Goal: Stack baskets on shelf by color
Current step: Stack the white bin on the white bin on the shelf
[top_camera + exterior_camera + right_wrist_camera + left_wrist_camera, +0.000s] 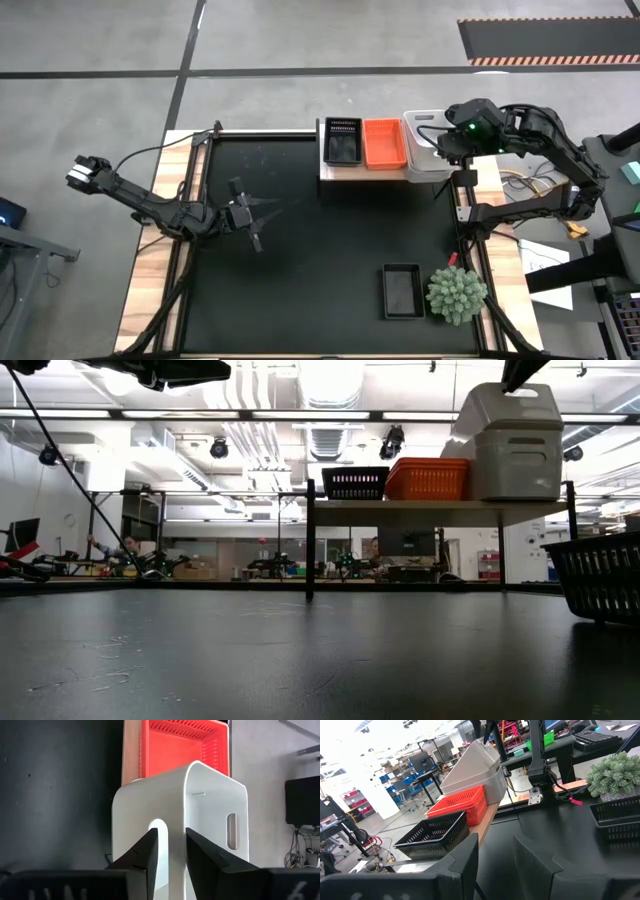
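The light-wood shelf [325, 172] stands at the mat's far edge and bears a black basket [341, 141], a red-orange basket [384, 143] and white baskets [420, 158] at its right end. In the low view a tilted white basket [505, 405] sits on top of a level white one [515, 465]. My right gripper [440, 143] is above the shelf's right end, shut on the tilted white basket [210, 805]. My left gripper [257, 215] is open and empty over the mat's left half. Another black basket [402, 291] rests on the mat near the front. My right gripper pinches a wall of the upper white basket between its two fingers, on the strip [172, 837] right beside a handle opening [159, 827]. The fingers come from above, pointing down. The basket is tilted, its lower part on the white basket beneath it.
A green spiky plant [456, 293] stands at the mat's front right, beside the loose black basket, which also shows in the low view [600, 575]. The black mat [300, 280] lies open between my left gripper and the shelf. Cables and arm mounts lie off the table's right edge.
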### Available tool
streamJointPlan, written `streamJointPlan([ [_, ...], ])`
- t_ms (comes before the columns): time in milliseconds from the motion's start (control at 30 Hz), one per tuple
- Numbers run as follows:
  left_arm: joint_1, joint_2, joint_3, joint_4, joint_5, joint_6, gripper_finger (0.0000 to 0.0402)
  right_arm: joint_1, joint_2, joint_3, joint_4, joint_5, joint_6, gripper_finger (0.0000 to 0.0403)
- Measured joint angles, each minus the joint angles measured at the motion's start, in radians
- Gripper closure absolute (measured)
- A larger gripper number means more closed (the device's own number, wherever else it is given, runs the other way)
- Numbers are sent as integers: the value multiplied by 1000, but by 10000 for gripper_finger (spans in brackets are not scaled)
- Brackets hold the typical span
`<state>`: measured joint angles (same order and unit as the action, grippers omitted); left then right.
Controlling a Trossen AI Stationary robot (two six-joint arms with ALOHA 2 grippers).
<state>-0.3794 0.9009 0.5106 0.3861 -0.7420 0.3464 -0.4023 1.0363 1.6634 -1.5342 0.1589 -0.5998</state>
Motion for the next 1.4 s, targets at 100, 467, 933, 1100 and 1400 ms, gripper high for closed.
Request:
streamJointPlan([
  [100, 0, 0, 0, 0, 0, -1, 295, 0, 1, 0, 1, 0, 15, 341],
  [467, 0, 0, 0, 5, 0, -16, 295, 0, 8, -27, 2, -2, 33, 392],
  [933, 0, 0, 0, 2, 0, -52, 295, 0, 11, -66, 3, -2, 58, 380],
  [1100, 0, 0, 0, -1, 0, -52, 295, 0, 11, -66, 3, -2, 87, 344],
  [1400, 0, 0, -6, 0, 0, -54, 295, 0, 4, -66, 2, -11, 161, 303],
])
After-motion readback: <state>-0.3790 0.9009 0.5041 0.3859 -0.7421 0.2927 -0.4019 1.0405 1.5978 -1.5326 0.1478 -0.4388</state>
